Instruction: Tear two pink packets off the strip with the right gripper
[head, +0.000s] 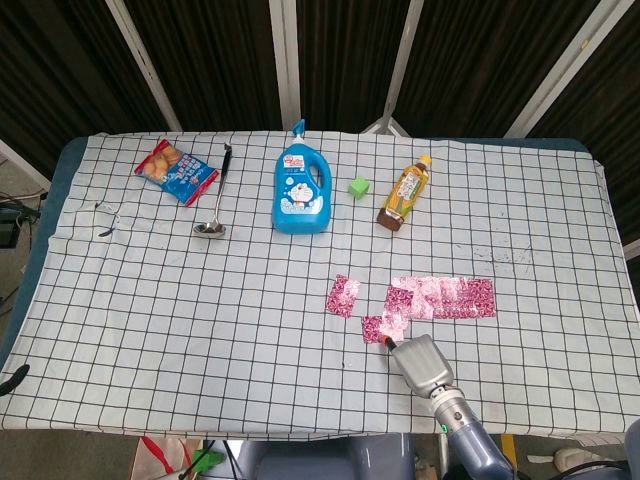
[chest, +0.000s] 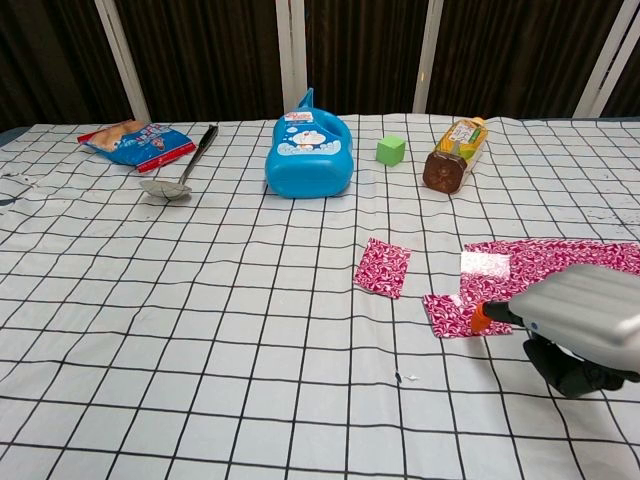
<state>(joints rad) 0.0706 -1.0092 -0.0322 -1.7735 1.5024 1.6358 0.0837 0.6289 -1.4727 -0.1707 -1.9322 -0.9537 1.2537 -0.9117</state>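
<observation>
The strip (head: 445, 296) lies flat on the cloth (head: 180, 290) toward the robot's right, its left end ragged and showing a pale patch where a packet appears to have come away. Just beside that end, nearer the robot, a second packet (chest: 455, 313) lies apart from the strip, and the right hand (chest: 575, 330) has an orange-tipped finger (chest: 480, 319) on its near corner, probably pinning or dragging it clear; whether the other fingers close on it is hidden under the grey shell, so the grip cannot be told. A first packet (head: 343, 295) rests alone further left, well apart from the strip. With two pieces already lying separate, the tearing looks essentially finished, and only letting go seems left. Of the left hand only a black fingertip is visible, at the head view's left edge. Far back stand a blue jug (head: 302, 192), a green cube (head: 359, 185) and a tea bottle (head: 404, 194), with a ladle (head: 214, 200) and a snack bag (head: 176, 171) to the left. None of these crowd the hand's working area.
</observation>
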